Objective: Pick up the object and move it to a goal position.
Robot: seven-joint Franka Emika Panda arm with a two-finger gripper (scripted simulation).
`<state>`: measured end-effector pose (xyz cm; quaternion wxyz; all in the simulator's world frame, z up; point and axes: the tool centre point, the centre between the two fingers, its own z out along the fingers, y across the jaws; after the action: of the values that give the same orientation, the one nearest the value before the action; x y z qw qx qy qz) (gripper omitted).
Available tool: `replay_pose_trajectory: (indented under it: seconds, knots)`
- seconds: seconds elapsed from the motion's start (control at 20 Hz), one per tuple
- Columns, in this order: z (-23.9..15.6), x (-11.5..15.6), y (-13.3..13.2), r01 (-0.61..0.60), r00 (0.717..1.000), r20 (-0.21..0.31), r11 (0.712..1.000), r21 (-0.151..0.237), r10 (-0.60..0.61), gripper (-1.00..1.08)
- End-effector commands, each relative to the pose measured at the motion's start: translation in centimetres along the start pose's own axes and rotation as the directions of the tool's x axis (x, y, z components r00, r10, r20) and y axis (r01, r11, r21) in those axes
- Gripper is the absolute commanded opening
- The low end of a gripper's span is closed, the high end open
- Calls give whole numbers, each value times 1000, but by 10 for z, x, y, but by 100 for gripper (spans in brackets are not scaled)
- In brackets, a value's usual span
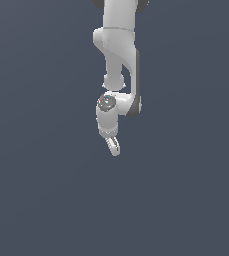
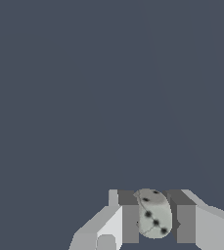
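Item one, nearest the wrist camera: my gripper point(image 2: 154, 215), two fingers point(image 2: 130, 223) with dark grey pads, closed in on the object point(image 2: 153, 213) from either side. The pads touch it on both flanks; no gap shows between pad and object.

Item two: the object itself. Pale grey-white, rounded, egg-like in outline, marked with a few small black dots joined by thin dark lines. It sits between my pads, clear of the surface behind it. In the exterior view I cannot make it out as separate from my fingertips.

Item three: the surface and the room. A flat, even slate-blue field fills both views, with no edge, seam, wall or furniture visible. In the wrist view a faint diagonal change of tone crosses the field; what it is, I cannot tell. No shadow or contact mark tells me how high I hold the object above the ground.

Item four, farthest: my arm point(image 1: 117, 47), as seen in the exterior view. White links with dark grey trim come down from the top edge of the picture, near its middle. The wrist joint point(image 1: 106, 103) shows a round grey cap facing the camera. Below it, the gripper point(image 1: 114, 146) points downward and tilts slightly toward the exterior view's right, fingers close together.
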<state>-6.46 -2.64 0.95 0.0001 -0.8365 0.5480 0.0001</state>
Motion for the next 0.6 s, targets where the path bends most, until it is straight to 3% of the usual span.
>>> replay_pose_trajectory:
  seconds: [0.0, 0.55]
  knots:
    - [1, 0, 0, 1, 1000, 0, 1000, 0, -1, -100]
    - [-1, -7, -3, -2, 1000, 0, 1000, 0, 2, -100]
